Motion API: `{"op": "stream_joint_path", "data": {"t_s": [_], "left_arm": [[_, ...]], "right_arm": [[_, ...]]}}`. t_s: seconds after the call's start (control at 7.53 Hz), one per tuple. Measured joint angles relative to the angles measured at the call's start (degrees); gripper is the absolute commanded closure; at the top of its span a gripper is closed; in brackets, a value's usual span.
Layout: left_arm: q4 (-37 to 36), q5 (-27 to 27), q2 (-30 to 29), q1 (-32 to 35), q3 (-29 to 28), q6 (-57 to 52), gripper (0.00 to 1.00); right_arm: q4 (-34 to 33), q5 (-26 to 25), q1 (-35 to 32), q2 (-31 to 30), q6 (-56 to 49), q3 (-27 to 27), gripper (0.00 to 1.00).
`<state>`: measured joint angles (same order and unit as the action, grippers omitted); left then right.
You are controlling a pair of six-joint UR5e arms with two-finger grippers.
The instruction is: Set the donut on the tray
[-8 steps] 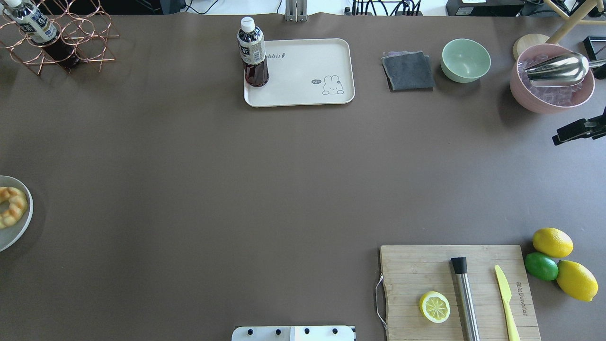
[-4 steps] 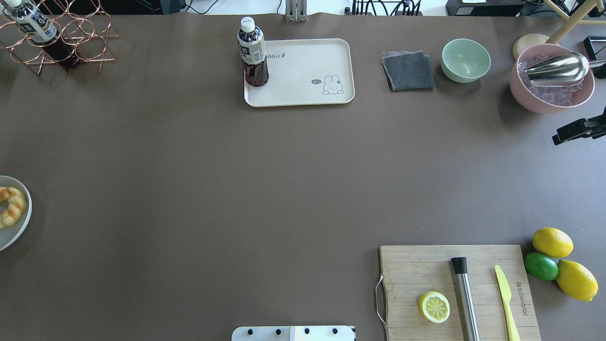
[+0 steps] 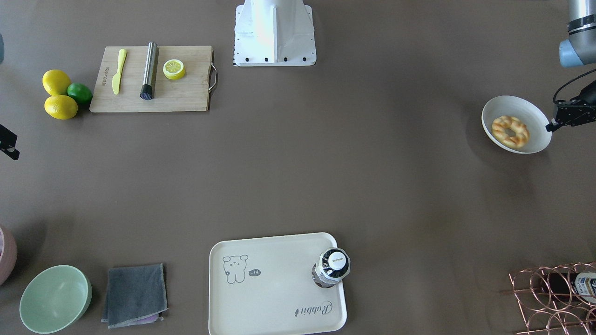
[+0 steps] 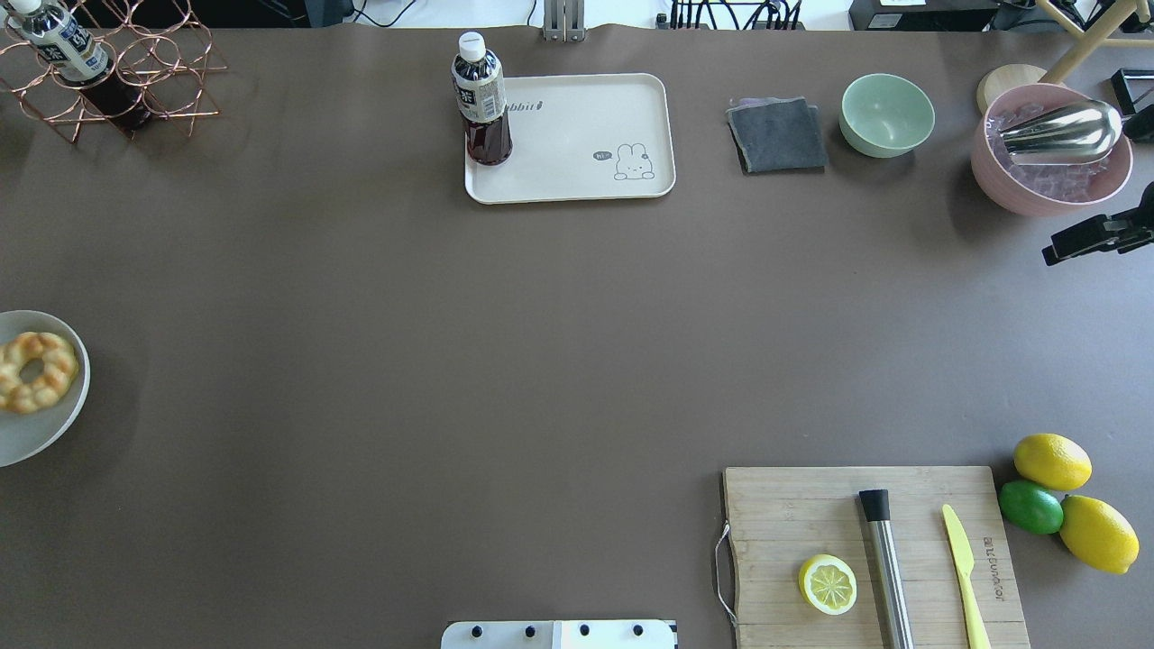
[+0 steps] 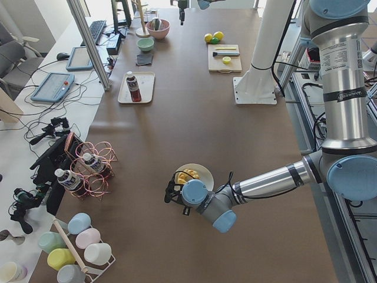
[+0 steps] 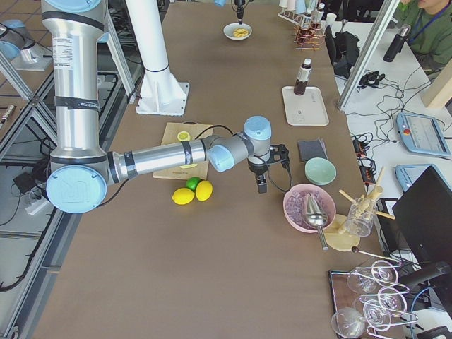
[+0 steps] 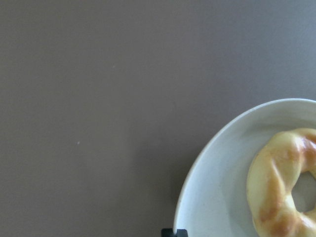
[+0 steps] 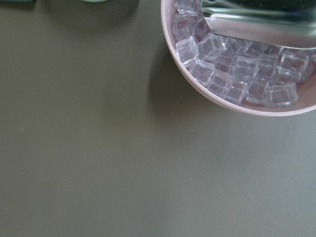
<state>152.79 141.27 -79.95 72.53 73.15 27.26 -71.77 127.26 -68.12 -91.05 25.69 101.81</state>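
Observation:
The golden-brown twisted donut (image 4: pixel 34 371) lies in a round white bowl (image 4: pixel 36 442) at the table's far left edge; it also shows in the front view (image 3: pixel 511 131) and the left wrist view (image 7: pixel 276 182). My left gripper (image 3: pixel 551 125) is at the bowl's rim (image 3: pixel 544 122), its black fingertip (image 7: pixel 174 232) right on the rim, shut on it as far as I can see. The cream rabbit tray (image 4: pixel 577 171) lies at the far middle with a dark bottle (image 4: pixel 480 99) standing on its left corner. My right gripper (image 4: pixel 1048 255) hangs near the pink bowl (image 4: pixel 1046 194); it is open.
A wooden cutting board (image 4: pixel 793 523) with a lemon half (image 4: pixel 828 584), a steel tube and a yellow knife lies near right. Lemons and a lime (image 4: pixel 1032 507) lie beside it. A grey cloth (image 4: pixel 777 135), a green bowl (image 4: pixel 887 113) and a copper bottle rack (image 4: pixel 135 72) stand at the back.
The bowl with the donut has slid to the right and away from me in the overhead view. The right gripper has shifted slightly up and left.

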Motion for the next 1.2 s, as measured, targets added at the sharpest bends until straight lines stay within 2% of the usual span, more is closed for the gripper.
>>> {"op": "stream_joint_path", "data": {"t_s": [0.27, 0.53, 0.8, 0.93, 1.2], "left_arm": [[-0.2, 1.9, -2.7, 0.1, 4.3, 10.5, 1.0], [-0.5, 2.1, -6.5, -1.0, 7.7, 19.8, 1.0], [-1.5, 0.5, -9.4, -5.9, 12.0, 29.3, 1.0], [-5.0, -1.5, -11.5, -8.9, 14.9, 32.3, 1.0], [-20.5, -6.5, -16.7, -14.3, 24.2, 34.7, 1.0]], "right_arm": [[-0.6, 0.4, 0.8, 3.3, 4.0, 0.0, 0.0], [-0.7, 0.3, 4.6, 7.2, 11.5, 0.2, 0.0], [-0.6, -0.2, 9.4, 11.2, 20.8, 1.0, 0.0], [-0.5, -0.7, 11.6, 13.1, 25.5, 1.3, 0.0], [-0.5, -1.3, 14.0, 14.4, 30.8, 2.7, 0.0]]}}
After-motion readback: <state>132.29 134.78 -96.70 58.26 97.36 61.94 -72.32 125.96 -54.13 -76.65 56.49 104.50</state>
